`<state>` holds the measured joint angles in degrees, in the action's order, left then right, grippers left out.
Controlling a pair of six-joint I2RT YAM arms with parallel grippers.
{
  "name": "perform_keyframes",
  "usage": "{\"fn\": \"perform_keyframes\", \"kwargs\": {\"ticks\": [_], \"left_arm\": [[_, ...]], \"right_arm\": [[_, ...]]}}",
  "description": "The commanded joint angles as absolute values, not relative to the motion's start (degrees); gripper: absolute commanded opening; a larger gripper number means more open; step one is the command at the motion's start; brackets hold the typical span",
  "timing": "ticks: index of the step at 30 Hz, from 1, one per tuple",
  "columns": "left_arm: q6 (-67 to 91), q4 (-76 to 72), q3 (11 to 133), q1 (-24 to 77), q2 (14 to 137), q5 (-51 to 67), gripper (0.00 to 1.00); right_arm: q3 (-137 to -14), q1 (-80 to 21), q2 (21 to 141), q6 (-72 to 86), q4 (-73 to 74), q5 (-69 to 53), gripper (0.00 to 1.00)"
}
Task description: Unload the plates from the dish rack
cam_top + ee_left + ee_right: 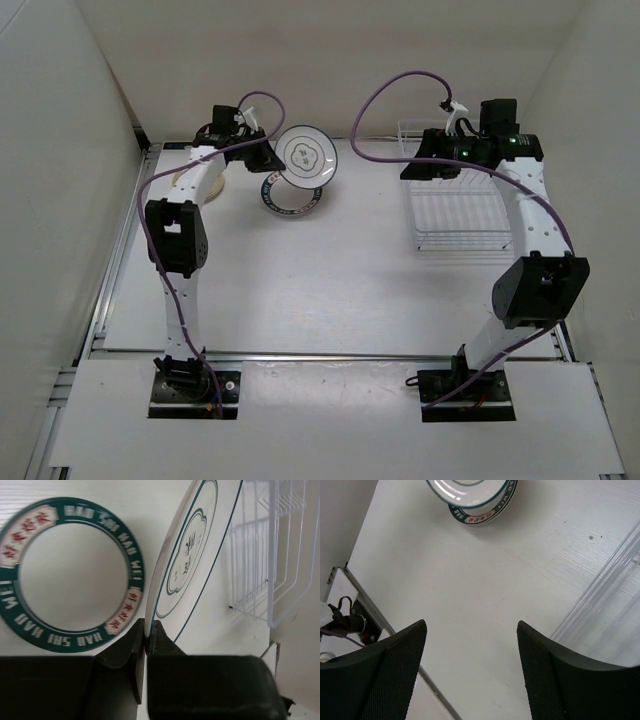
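The white desk (330, 280) carries a green-ringed plate (292, 206) lying flat toward the far left, a tan plate (183, 177) further left, and a wire rack (455, 215) at the far right.

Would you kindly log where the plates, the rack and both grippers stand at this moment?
Left gripper: shut on the rim of the white plate, which it holds on edge
Right gripper: open, holding nothing, at the left side of the rack
Green-ringed plate: flat on the table, beside the held plate
Rack contents: no plate visible inside
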<state>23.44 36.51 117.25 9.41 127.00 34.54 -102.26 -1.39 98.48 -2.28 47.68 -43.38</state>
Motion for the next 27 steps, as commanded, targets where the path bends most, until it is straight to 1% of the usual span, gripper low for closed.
{"fn": "perform_keyframes", "kwargs": {"ticks": [1, 7, 15, 19, 27], "left_arm": [[28.0, 32.8, 118.8, 5.9, 127.3, 37.2, 0.10], [29.9, 29.2, 114.1, 1.1, 129.7, 47.4, 0.10], [35.0, 24.1, 107.1, 0.5, 131.4, 59.8, 0.10], [36.2, 23.6, 104.9, 0.5, 132.0, 61.1, 0.10], [37.0, 23.6, 102.6, 0.5, 133.1, 58.1, 0.10]], "right_arm": [[-100.0, -1.9, 94.4, -5.8, 49.8, -41.1, 0.77], [-96.1, -1.9, 91.3, -6.3, 50.9, -41.1, 0.77], [-95.2, -1.9, 90.7, -6.9, 52.0, -40.5, 0.77], [-95.2, -1.9, 90.7, -7.4, 52.0, -39.9, 0.77], [-95.2, -1.9, 90.2, -7.9, 52.0, -39.4, 0.77]]}}
